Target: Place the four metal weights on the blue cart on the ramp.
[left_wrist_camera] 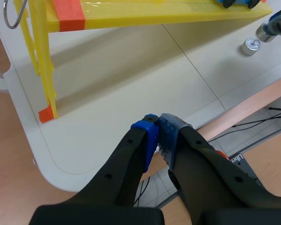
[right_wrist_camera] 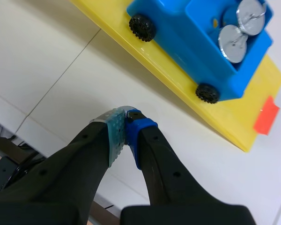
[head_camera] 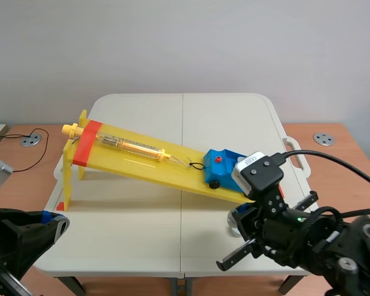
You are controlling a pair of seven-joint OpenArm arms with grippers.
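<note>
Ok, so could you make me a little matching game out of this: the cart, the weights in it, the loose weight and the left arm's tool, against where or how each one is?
Things:
1. blue cart
2. loose weight
3. two loaded weights
4. left tool

Places or states:
A. shut, holding nothing
B. standing on the white table, beside the yellow ramp
C. lying in the cart's open tray
D. at the ramp's low end

Pairs: 1-D, 2-B, 3-C, 4-A.
</note>
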